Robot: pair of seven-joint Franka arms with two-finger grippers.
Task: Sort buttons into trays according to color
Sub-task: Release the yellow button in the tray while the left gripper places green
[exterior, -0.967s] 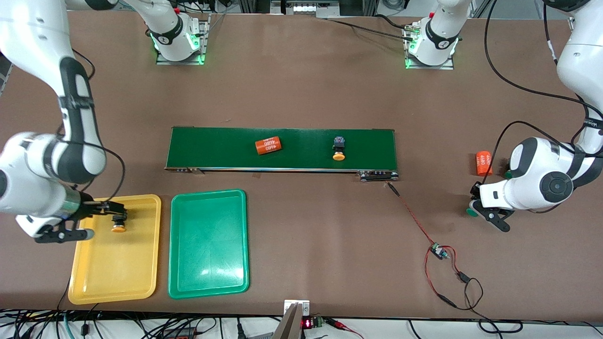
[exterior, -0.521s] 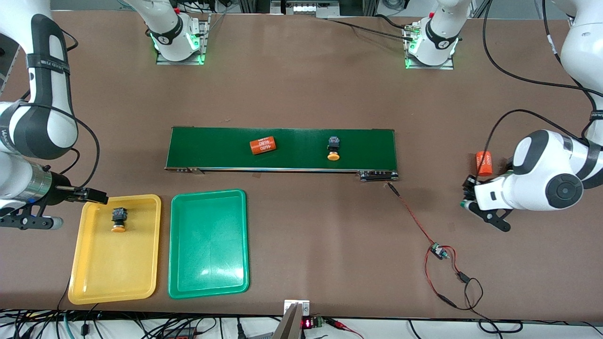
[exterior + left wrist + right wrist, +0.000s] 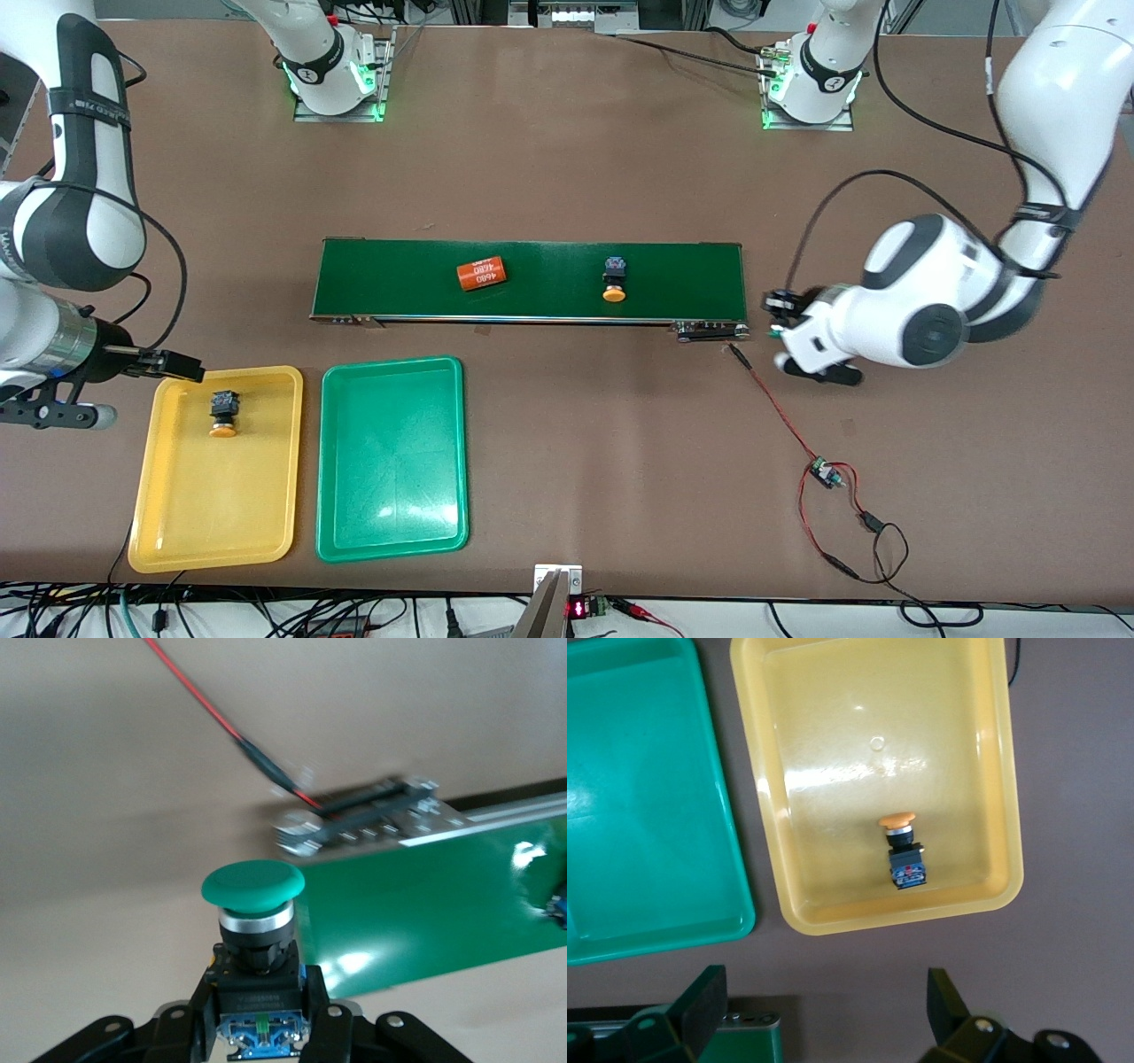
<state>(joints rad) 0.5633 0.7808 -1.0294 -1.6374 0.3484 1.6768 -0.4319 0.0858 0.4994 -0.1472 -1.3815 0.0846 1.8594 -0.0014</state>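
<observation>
My left gripper (image 3: 780, 338) is shut on a green button (image 3: 252, 884), gripping its black-and-blue body with the cap clear of the fingers, over the table just off the conveyor belt's (image 3: 390, 275) end. An orange button (image 3: 614, 279) lies on the belt. Another orange button (image 3: 222, 415) lies in the yellow tray (image 3: 213, 505), also seen as the orange button (image 3: 902, 846) in the yellow tray (image 3: 983, 771). Beside it stands the green tray (image 3: 390, 478) with nothing in it. My right gripper (image 3: 142, 392) hangs open and empty by the yellow tray's corner.
An orange cylinder (image 3: 481, 274) with white print lies on the belt. A red wire runs from the belt's end to a small circuit board (image 3: 824, 474) nearer the front camera. Both arm bases stand along the table's back edge.
My left arm has carried the green button from its end of the table toward the belt's end. My right gripper has drawn back off the yellow tray. The belt's items have drifted toward the right arm's end.
</observation>
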